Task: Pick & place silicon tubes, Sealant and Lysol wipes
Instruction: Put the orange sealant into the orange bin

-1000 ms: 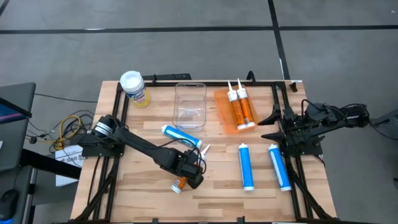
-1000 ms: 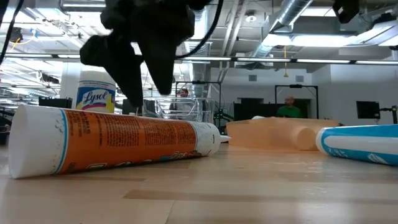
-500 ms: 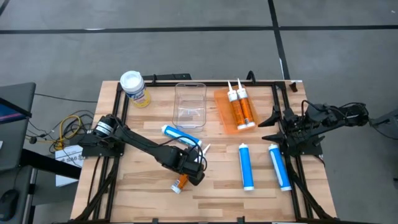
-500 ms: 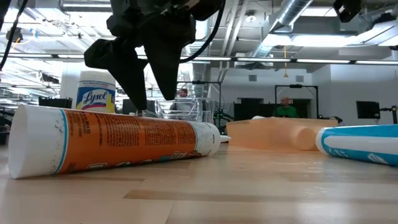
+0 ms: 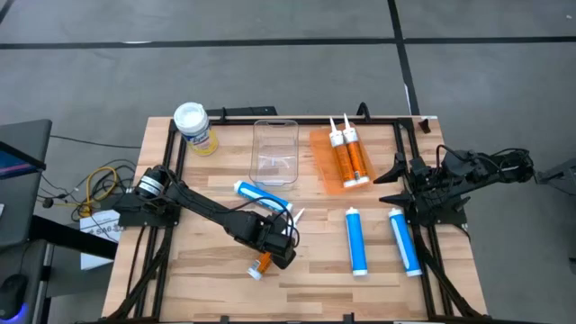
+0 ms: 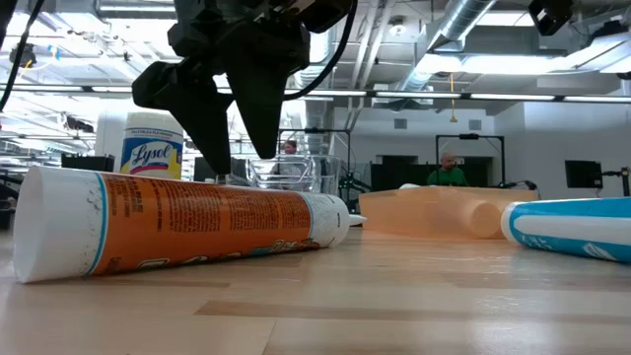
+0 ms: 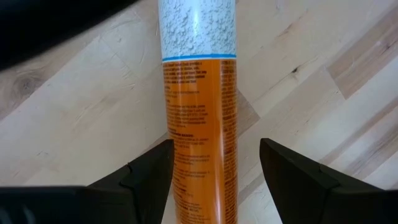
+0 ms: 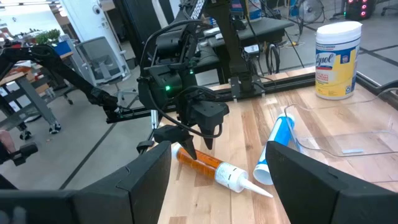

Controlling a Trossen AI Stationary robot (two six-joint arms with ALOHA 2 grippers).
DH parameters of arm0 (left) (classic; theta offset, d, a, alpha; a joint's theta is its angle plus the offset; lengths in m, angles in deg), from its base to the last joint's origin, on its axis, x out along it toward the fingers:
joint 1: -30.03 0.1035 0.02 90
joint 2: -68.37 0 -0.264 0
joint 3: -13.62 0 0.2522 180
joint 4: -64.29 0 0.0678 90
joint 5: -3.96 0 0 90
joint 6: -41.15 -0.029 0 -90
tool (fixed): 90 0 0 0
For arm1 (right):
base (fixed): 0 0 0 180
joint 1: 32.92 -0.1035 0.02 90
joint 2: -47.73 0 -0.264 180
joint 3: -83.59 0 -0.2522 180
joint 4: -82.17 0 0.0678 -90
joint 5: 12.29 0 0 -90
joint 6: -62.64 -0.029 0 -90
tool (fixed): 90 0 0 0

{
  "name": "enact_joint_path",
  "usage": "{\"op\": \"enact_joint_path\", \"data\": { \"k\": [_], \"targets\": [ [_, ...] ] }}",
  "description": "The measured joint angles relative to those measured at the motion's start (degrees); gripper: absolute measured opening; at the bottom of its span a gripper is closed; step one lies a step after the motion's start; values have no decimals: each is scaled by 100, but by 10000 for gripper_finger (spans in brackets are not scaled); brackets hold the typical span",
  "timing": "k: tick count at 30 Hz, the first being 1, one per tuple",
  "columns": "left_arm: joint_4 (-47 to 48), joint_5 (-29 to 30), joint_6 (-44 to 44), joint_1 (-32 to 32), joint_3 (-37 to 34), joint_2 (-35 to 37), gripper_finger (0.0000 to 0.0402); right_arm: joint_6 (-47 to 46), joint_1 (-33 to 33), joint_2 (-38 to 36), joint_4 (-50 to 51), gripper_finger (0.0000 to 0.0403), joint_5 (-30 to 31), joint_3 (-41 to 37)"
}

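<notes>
An orange sealant tube (image 5: 260, 265) lies on its side on the wood table, near the front middle; it also shows in the low view (image 6: 187, 222). My left gripper (image 5: 269, 251) hangs over it, open. In the left wrist view (image 7: 214, 144) its two fingers stand on either side of the tube (image 7: 199, 112) without touching it. The Lysol wipes (image 5: 193, 126) stand upright at the far left. A blue tube (image 5: 261, 195) lies just beyond the left gripper. My right gripper (image 5: 389, 183) waits open at the table's right side.
A clear plastic bin (image 5: 274, 151) stands at the far middle. Beside it an orange tray (image 5: 321, 162) holds two orange tubes. Two blue tubes (image 5: 357, 239) (image 5: 404, 240) lie at the front right. People show in the room far behind the table (image 6: 451, 170).
My left gripper has barely moved over the orange tube, staying open. The tube has stayed where it was.
</notes>
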Motion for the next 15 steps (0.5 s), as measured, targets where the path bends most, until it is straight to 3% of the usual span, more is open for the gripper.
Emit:
{"op": "enact_joint_path", "data": {
  "k": [7, 15],
  "targets": [
    [0, 0, -9, -2, 0, 0, 235, -2, 0, 0, 0, 255, 0, 0],
    [76, 0, -11, -2, 0, 0, 287, -2, 0, 0, 0, 255, 0, 0]
  ]
}}
